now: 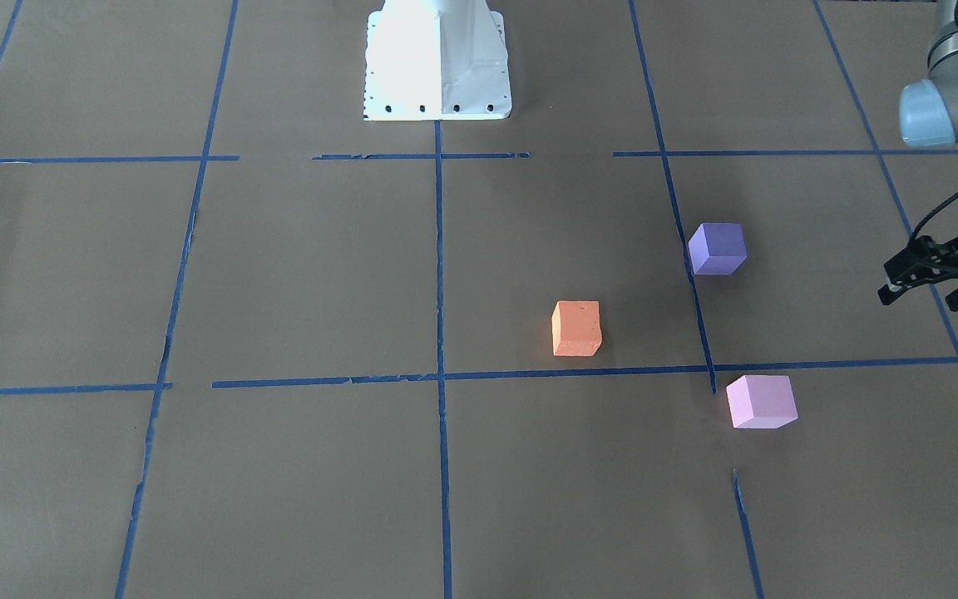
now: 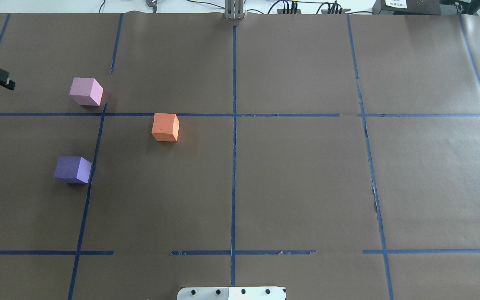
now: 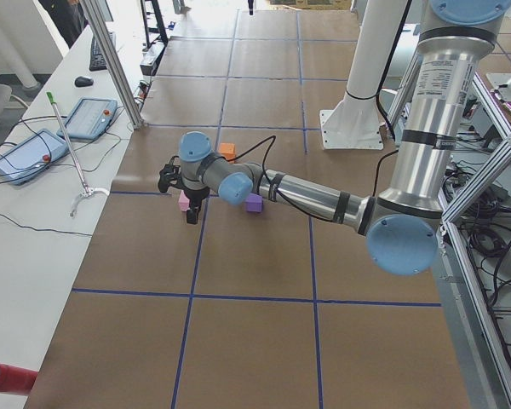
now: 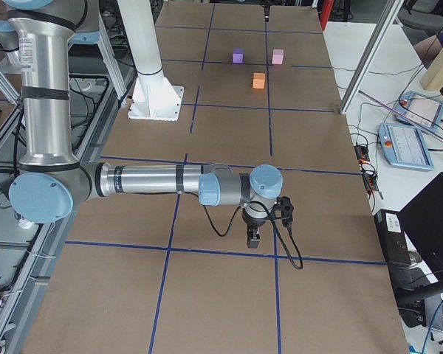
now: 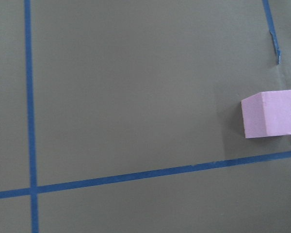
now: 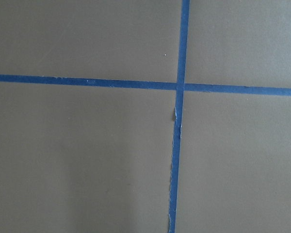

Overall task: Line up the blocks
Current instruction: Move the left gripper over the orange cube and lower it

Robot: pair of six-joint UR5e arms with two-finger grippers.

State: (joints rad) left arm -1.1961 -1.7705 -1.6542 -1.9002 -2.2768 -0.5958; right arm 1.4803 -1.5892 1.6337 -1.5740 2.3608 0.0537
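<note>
Overhead camera sits behind the robot, looking forward and down on the table; the front-facing one stares back steeply from across it, and both share the orange block. Two side cameras look along from either end. Left wrist view hangs close, clipping the pink block; right wrist shows only tape lines, probably equally close.

Brown paper covered the table, marked into squares by blue tape that was torn in places. On the white bench alongside lay a tablet, a second tablet near it, and farther off a keyboard and a mouse.
</note>
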